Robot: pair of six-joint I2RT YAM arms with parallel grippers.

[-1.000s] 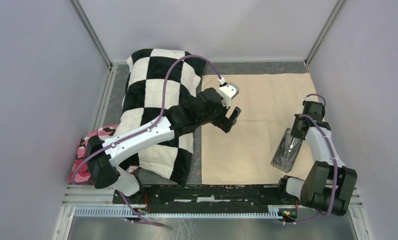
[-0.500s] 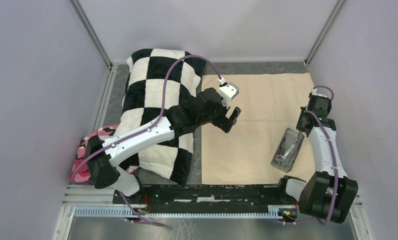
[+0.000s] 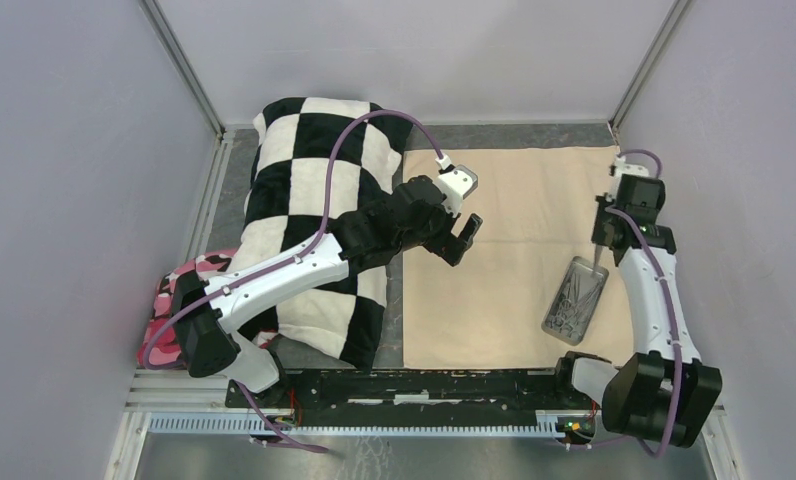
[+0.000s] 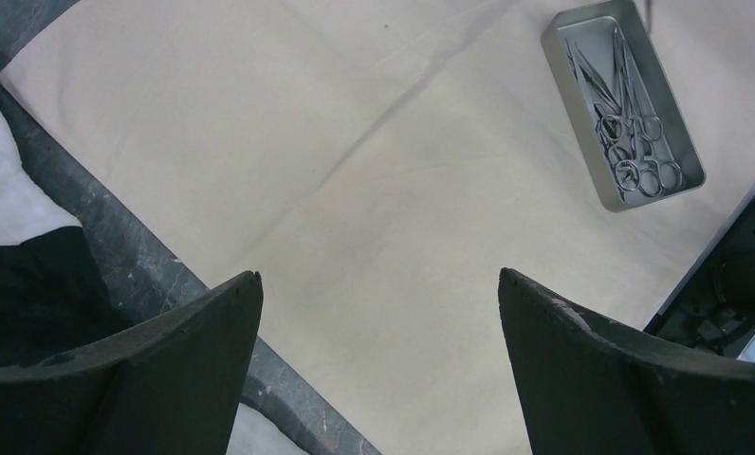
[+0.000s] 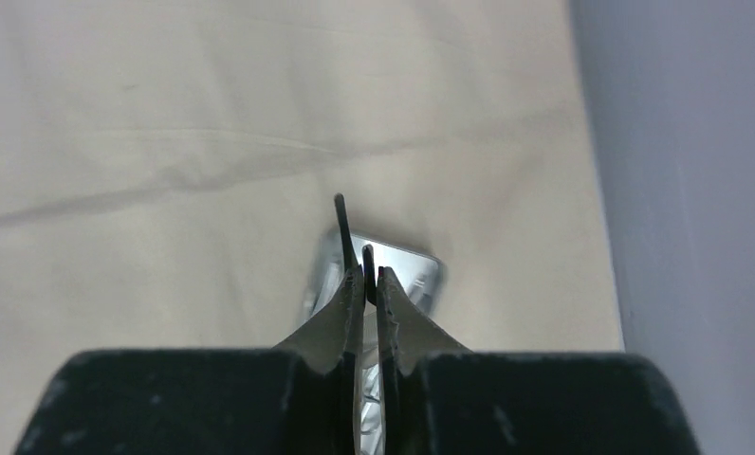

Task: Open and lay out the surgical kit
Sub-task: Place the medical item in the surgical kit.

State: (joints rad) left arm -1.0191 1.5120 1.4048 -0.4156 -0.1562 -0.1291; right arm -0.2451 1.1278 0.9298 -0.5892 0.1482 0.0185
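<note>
The beige cloth wrap lies spread flat on the table. The grey metal tray sits near its right front corner, with several scissor-handled forceps in it. My right gripper hangs above the tray's far end, shut on thin steel tweezers whose tip sticks out past the fingertips. The tray shows just below them. My left gripper is open and empty, held above the cloth's left part. The tray is at the upper right of the left wrist view.
A black-and-white checkered pillow lies left of the cloth, under my left arm. A pink camouflage cloth sits at the far left front. Grey walls enclose the table; the right wall stands close to my right gripper.
My right gripper has risen from the tray and moved toward the back with the tweezers in it. The tray now shows fully. The left arm has not moved.
</note>
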